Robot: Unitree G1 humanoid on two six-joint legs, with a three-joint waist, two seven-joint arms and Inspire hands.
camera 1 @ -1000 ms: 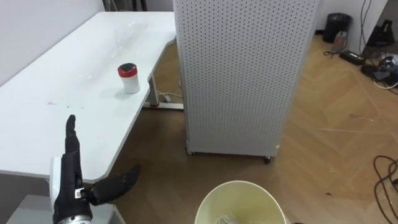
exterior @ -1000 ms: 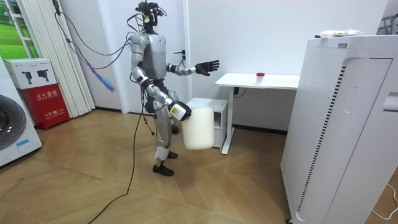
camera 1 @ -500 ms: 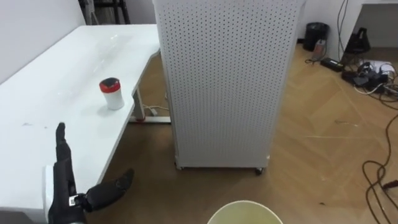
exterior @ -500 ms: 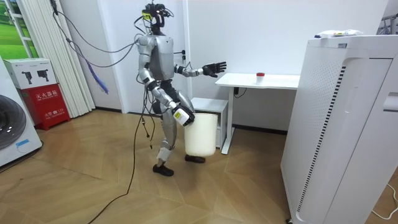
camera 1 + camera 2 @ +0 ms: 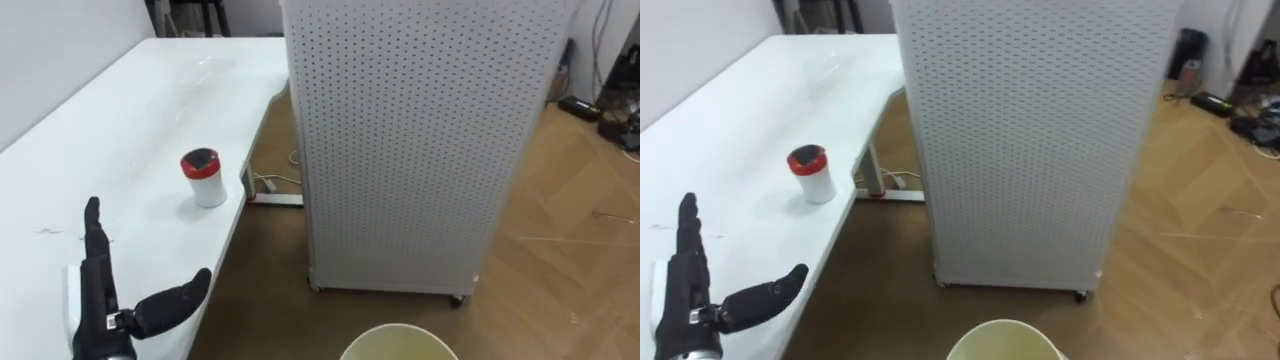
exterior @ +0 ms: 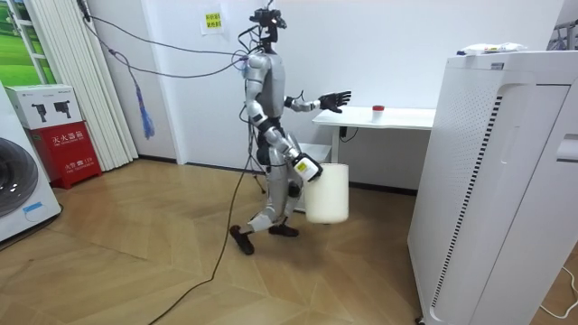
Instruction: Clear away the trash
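Observation:
A small white jar with a red lid stands near the right edge of the white table, also seen in the room view as the jar. My left hand is held out over the table's near end, open, fingers straight and thumb spread, short of the jar. In the room view that left hand reaches toward the table. A cream bin hangs at my right hand by my hip. The bin's rim shows at the bottom.
A tall white perforated cabinet stands on wheels right of the table, with a strip of wooden floor between them. Cables lie on the floor at far right. A red box and a washing machine stand behind me.
I have walked toward the table, to the room view's right, carrying the bin along. The eye views shifted with my steps. My left hand stays raised and open.

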